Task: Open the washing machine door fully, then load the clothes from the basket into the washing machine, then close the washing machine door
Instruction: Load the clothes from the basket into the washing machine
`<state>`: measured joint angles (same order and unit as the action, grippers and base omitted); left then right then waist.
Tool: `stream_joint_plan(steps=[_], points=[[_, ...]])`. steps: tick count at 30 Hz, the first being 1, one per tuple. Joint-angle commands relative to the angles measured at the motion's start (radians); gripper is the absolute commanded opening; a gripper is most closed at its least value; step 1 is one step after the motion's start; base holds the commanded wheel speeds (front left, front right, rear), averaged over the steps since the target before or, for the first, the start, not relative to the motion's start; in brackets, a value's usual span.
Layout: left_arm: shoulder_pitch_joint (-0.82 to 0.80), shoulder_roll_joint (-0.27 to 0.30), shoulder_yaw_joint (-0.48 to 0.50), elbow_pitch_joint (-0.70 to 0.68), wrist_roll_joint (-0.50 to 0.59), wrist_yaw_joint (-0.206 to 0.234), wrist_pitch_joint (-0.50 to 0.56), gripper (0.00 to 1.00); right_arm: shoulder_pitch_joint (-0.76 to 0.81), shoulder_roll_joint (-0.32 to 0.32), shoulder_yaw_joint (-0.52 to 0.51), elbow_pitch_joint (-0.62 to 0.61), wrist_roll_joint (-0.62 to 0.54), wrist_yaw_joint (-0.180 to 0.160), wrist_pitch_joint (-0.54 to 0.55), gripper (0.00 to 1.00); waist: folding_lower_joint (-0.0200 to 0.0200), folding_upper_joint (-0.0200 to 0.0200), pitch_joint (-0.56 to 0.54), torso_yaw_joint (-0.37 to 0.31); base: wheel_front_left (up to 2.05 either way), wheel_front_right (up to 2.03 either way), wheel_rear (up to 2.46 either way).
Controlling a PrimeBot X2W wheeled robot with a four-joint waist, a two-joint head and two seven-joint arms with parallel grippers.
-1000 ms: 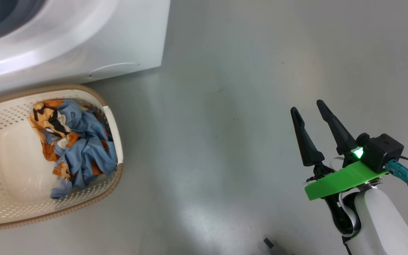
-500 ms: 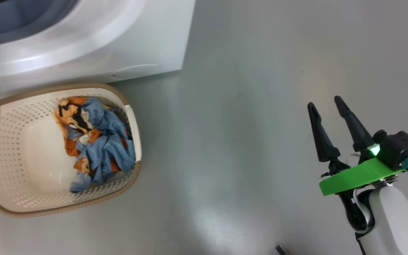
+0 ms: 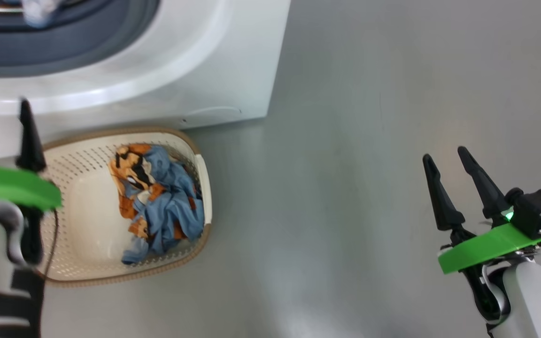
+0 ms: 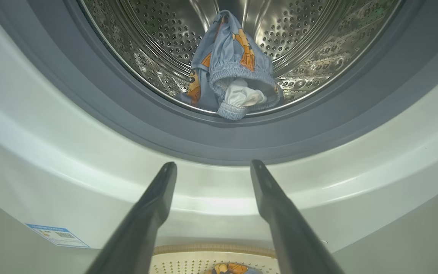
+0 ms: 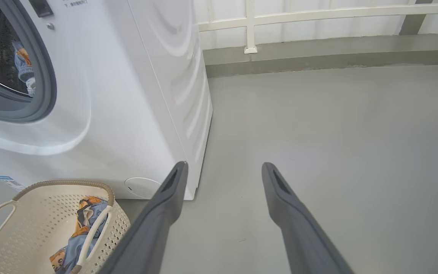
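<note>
The white washing machine (image 3: 158, 80) stands at the upper left with its drum mouth uncovered; the washing machine door is out of view. One blue printed garment (image 4: 234, 72) lies at the drum's front lip. The cream basket (image 3: 78, 162) sits on the floor against the machine's front. The rest of the clothes (image 3: 162, 211) are bunched at the basket's right end. My left gripper (image 3: 3, 112) is open and empty above the basket's left end, and it points at the machine's front below the drum (image 4: 214, 164). Far to the right, my right gripper (image 3: 444, 156) is open over bare floor.
Grey floor (image 3: 345, 188) stretches to the right of the machine and basket. A white railing (image 5: 249, 26) on a low kerb runs along the back. The machine's front carries a blue label (image 4: 57, 235) and a round flap (image 5: 142, 187).
The head camera has swung left, so machine and basket sit further right in the picture. My left gripper has come into the head view at the left, still open. The right gripper stays open.
</note>
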<state>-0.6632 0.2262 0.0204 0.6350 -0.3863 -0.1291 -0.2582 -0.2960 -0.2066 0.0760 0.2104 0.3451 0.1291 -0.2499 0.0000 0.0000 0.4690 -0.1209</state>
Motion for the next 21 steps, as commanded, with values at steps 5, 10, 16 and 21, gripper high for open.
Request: stream_joint_plan(steps=[5,10,16,21], points=[[0.106,0.020,0.033,-0.053,0.041,-0.002,-0.004,1.00,0.054,-0.029,0.009,-0.003,-0.003,0.002,-0.012,1.00,0.0000,0.0000,-0.091,0.034,0.00,0.00,0.00],[0.192,-0.001,0.041,-0.092,0.053,-0.002,-0.004,1.00,0.086,-0.042,0.009,0.008,0.002,0.002,-0.012,1.00,0.0000,0.0000,-0.154,0.045,0.00,0.00,0.00],[0.306,-0.020,0.043,-0.149,0.073,-0.002,-0.004,1.00,0.140,-0.056,0.004,0.014,0.008,0.002,-0.012,1.00,0.0000,0.0000,-0.231,0.050,0.00,0.00,0.00],[0.394,-0.030,0.054,-0.203,0.093,-0.002,-0.004,1.00,0.189,-0.069,0.001,0.014,0.017,0.002,-0.012,1.00,0.0000,0.0000,-0.284,0.049,0.00,0.00,0.00]])
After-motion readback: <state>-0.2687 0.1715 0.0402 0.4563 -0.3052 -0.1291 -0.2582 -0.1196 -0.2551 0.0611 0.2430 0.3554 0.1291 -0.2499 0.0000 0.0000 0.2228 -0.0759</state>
